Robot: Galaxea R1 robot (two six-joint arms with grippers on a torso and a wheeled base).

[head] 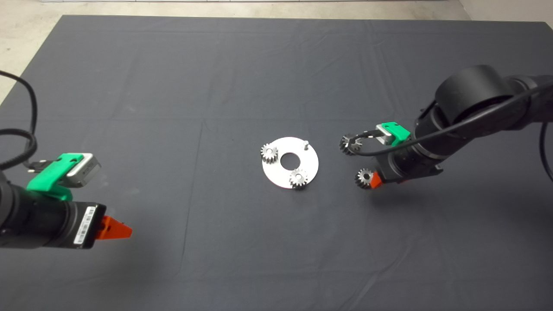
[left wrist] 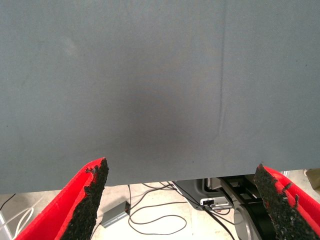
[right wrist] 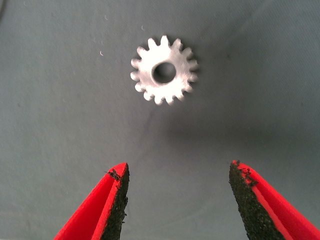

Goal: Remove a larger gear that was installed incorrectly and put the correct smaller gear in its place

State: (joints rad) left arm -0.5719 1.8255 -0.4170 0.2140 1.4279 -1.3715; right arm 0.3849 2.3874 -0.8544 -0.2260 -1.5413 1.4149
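Right gripper (right wrist: pixel 177 200) spread wide over the small gear (right wrist: pixel 164 69), lined up to grab for the empty peg (head: pixel 305 143); left gripper (left wrist: pixel 180 200) parked wide too

No readable text anywhere. Only marking: a white sticker (head: pixel 84 225) on the left arm's black wrist housing, just behind the red fingers, at the near left of the bench. It carries a barcode-like print and small characters, too fine to make out. Gears, round plate and mat show no lettering, numbers or brand marks. Both wrist views show no labels either.
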